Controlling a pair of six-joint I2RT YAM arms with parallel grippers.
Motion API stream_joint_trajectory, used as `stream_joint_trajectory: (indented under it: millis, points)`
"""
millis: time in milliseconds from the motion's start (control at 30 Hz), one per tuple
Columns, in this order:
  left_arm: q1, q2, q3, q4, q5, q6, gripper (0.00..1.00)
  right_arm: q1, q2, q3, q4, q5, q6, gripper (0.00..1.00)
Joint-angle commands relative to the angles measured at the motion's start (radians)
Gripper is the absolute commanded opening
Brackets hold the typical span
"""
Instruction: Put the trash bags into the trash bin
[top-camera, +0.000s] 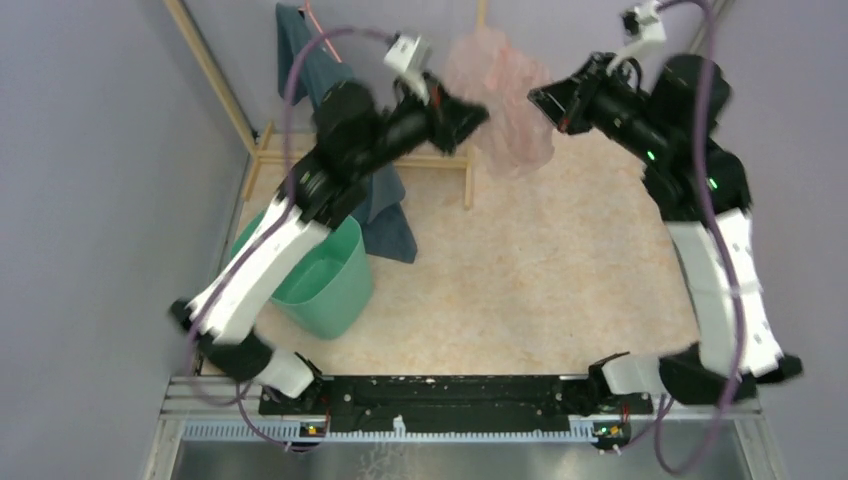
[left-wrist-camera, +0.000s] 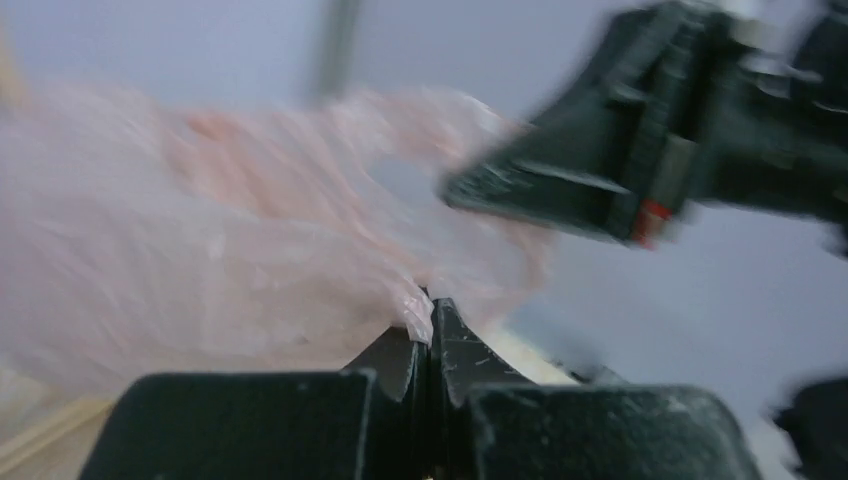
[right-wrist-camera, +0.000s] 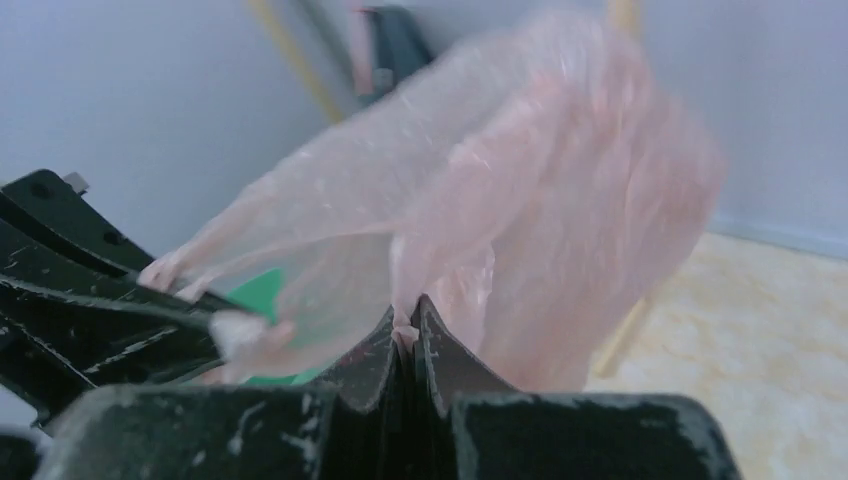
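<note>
A pale pink translucent trash bag hangs in the air at the back, stretched between both grippers. My left gripper is shut on its left edge; in the left wrist view the film is pinched between the jaws. My right gripper is shut on its right edge; in the right wrist view the bag billows up from the jaws. The mint-green trash bin stands at the left, partly hidden under my left arm, and shows green behind the film.
A dark teal cloth hangs from a wooden rack at the back left, beside the bin. Grey walls close in left and right. The floor is pale speckled beige.
</note>
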Motion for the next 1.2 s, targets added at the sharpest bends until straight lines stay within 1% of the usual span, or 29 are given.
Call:
stream_joint_trajectory:
  millis: [0, 33, 67, 100, 200, 233, 267, 300, 333, 367, 400, 433, 500, 533, 567, 600, 633, 667, 700, 733, 800, 833, 867, 967, 1033, 1067, 1100, 1167]
  points:
    - [-0.149, -0.451, -0.629, 0.395, -0.172, 0.090, 0.00, 0.090, -0.347, -0.367, 0.253, -0.029, -0.074, 0.00]
    - [-0.148, -0.505, -0.769, 0.431, -0.231, 0.057, 0.00, 0.089, -0.445, -0.571, 0.338, -0.019, -0.060, 0.00]
    - [-0.147, -0.528, -0.893, 0.414, -0.311, 0.028, 0.00, 0.090, -0.489, -0.727, 0.376, -0.016, -0.049, 0.00]
    - [-0.148, -0.528, -0.948, 0.347, -0.339, 0.014, 0.00, 0.090, -0.516, -0.877, 0.392, -0.026, -0.036, 0.00]
    - [-0.148, -0.484, -1.029, 0.135, -0.358, -0.037, 0.00, 0.091, -0.558, -1.228, 0.443, -0.092, 0.062, 0.00]
    - [-0.148, -0.486, -1.042, 0.098, -0.348, -0.047, 0.00, 0.091, -0.575, -1.304, 0.472, -0.107, 0.095, 0.00]
    - [-0.148, -0.497, -1.061, 0.098, -0.347, -0.046, 0.00, 0.091, -0.598, -1.349, 0.487, -0.100, 0.115, 0.00]
    - [-0.148, -0.514, -1.081, 0.120, -0.349, -0.043, 0.00, 0.091, -0.616, -1.353, 0.485, -0.084, 0.120, 0.00]
    - [-0.148, -0.528, -1.096, 0.164, -0.355, -0.035, 0.00, 0.091, -0.623, -1.320, 0.471, -0.056, 0.103, 0.00]
    - [-0.146, -0.536, -1.083, 0.186, -0.355, -0.022, 0.00, 0.091, -0.610, -1.242, 0.438, -0.030, 0.072, 0.00]
    - [-0.145, -0.532, -1.037, 0.195, -0.352, 0.000, 0.00, 0.091, -0.580, -1.140, 0.399, -0.007, 0.025, 0.00]
    - [-0.146, -0.518, -0.966, 0.193, -0.337, 0.029, 0.00, 0.091, -0.530, -1.001, 0.346, 0.010, -0.017, 0.00]
    - [-0.145, -0.478, -0.776, 0.162, -0.296, 0.072, 0.00, 0.090, -0.419, -0.686, 0.221, 0.025, -0.095, 0.00]
    - [-0.146, -0.462, -0.688, 0.154, -0.251, 0.083, 0.00, 0.091, -0.368, -0.521, 0.164, 0.013, -0.121, 0.00]
    - [-0.147, -0.457, -0.605, 0.154, -0.191, 0.089, 0.00, 0.092, -0.338, -0.389, 0.134, -0.008, -0.131, 0.00]
    - [-0.149, -0.461, -0.548, 0.172, -0.135, 0.091, 0.00, 0.093, -0.321, -0.274, 0.125, -0.032, -0.136, 0.00]
    - [-0.155, -0.481, -0.528, 0.212, -0.079, 0.094, 0.00, 0.092, -0.320, -0.190, 0.136, -0.055, -0.137, 0.00]
    - [-0.160, -0.510, -0.542, 0.270, -0.061, 0.095, 0.00, 0.092, -0.341, -0.176, 0.173, -0.081, -0.136, 0.00]
    - [-0.162, -0.551, -0.585, 0.330, -0.068, 0.092, 0.00, 0.092, -0.373, -0.210, 0.218, -0.101, -0.135, 0.00]
    - [-0.163, -0.589, -0.654, 0.379, -0.115, 0.082, 0.00, 0.093, -0.412, -0.283, 0.263, -0.107, -0.126, 0.00]
    - [-0.162, -0.642, -0.833, 0.395, -0.262, 0.034, 0.00, 0.092, -0.495, -0.511, 0.344, -0.095, -0.100, 0.00]
    - [-0.162, -0.647, -0.898, 0.370, -0.323, 0.005, 0.00, 0.092, -0.526, -0.632, 0.358, -0.079, -0.074, 0.00]
    - [-0.163, -0.636, -0.952, 0.308, -0.363, -0.024, 0.00, 0.092, -0.547, -0.768, 0.362, -0.076, -0.045, 0.00]
    - [-0.162, -0.587, -1.086, 0.135, -0.400, -0.083, 0.00, 0.092, -0.591, -1.140, 0.405, -0.141, 0.053, 0.00]
    - [-0.160, -0.582, -1.143, 0.097, -0.448, -0.124, 0.00, 0.091, -0.632, -1.301, 0.456, -0.135, 0.110, 0.00]
    - [-0.159, -0.582, -1.148, 0.101, -0.451, -0.118, 0.00, 0.091, -0.643, -1.324, 0.469, -0.126, 0.116, 0.00]
    - [-0.159, -0.582, -1.135, 0.124, -0.443, -0.097, 0.00, 0.091, -0.642, -1.307, 0.467, -0.112, 0.107, 0.00]
    - [-0.159, -0.575, -1.048, 0.152, -0.410, -0.034, 0.00, 0.091, -0.593, -1.155, 0.413, -0.091, 0.044, 0.00]
